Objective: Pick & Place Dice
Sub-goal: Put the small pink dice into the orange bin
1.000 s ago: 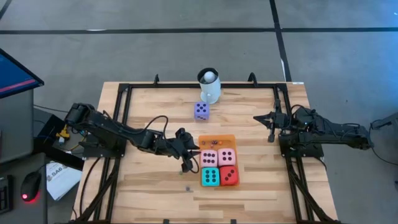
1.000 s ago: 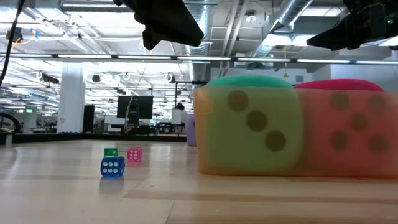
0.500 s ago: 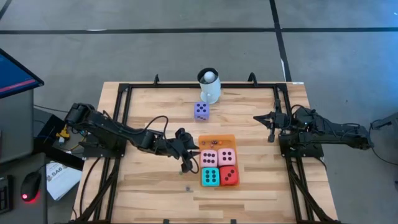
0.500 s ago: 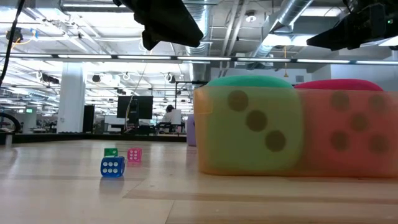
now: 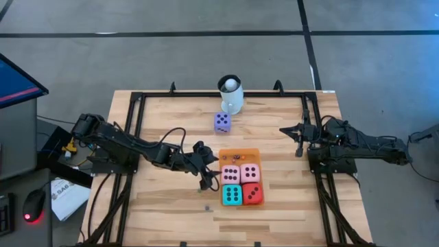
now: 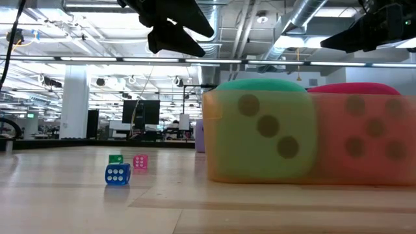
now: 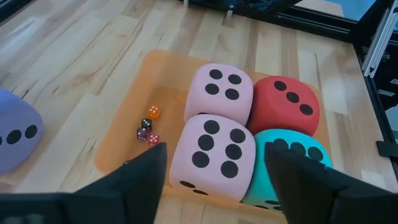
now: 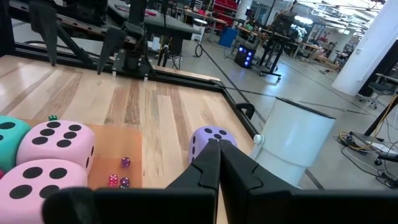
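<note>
Beside the orange mat (image 5: pixel 239 155), my left gripper (image 5: pixel 206 180) has just spread open, empty. Four big dice (image 5: pixel 241 184) sit together on the mat, so that placement looks done; the purple die (image 5: pixel 221 122) waits beyond the mat. My right gripper (image 5: pixel 298 143) stays clenched.

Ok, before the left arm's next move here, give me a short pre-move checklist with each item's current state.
1. Left claw open, holding nothing: ok.
2. Four big dice grouped on the orange mat, pink die nearest the left claw: ok.
3. Purple die on the mat: not ok, it sits on bare wood near the white mug.
4. Tiny dice off the mat to collect: ok, some remain.
5. Right claw shut, parked clear at the right edge: ok.
</note>
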Robot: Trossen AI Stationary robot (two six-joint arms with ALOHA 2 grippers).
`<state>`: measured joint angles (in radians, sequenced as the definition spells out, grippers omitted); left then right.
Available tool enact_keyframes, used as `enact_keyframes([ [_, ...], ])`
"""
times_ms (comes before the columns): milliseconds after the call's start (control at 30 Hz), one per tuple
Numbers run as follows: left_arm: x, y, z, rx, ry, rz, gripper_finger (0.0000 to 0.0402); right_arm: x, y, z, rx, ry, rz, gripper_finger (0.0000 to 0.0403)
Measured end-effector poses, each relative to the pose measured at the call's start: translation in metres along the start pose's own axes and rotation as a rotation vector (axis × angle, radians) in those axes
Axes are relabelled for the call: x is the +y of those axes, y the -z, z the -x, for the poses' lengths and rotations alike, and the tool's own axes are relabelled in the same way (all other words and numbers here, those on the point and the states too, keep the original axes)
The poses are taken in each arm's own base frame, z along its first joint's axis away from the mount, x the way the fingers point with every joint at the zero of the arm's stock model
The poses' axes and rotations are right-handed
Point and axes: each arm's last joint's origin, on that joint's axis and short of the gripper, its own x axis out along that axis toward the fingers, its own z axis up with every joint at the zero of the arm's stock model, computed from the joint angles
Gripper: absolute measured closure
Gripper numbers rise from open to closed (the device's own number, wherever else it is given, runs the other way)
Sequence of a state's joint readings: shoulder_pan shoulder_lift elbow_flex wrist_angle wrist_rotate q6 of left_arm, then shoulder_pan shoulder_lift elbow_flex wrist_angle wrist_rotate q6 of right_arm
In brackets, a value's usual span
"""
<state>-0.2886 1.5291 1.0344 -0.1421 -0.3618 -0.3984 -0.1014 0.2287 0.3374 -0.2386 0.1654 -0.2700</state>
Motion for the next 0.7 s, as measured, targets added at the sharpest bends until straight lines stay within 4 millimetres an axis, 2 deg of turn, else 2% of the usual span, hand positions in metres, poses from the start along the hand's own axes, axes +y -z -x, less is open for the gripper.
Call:
enact_keyframes([
  [133,0.0000,0.0000,0.0000,0.000,0.000,-0.001,0.0107,0.0000,0.0000,0.0000,0.000,0.000,0.000,0.0403],
  [300,0.0000,0.0000,0.0000,0.000,0.000,-0.001,0.0086,0.0000,0.0000,0.0000,0.000,0.000,0.000,0.0403],
  [700,0.0000,0.0000,0.0000,0.000,0.000,-0.001,0.0088,0.0000,0.0000,0.0000,0.000,0.000,0.000,0.0403],
])
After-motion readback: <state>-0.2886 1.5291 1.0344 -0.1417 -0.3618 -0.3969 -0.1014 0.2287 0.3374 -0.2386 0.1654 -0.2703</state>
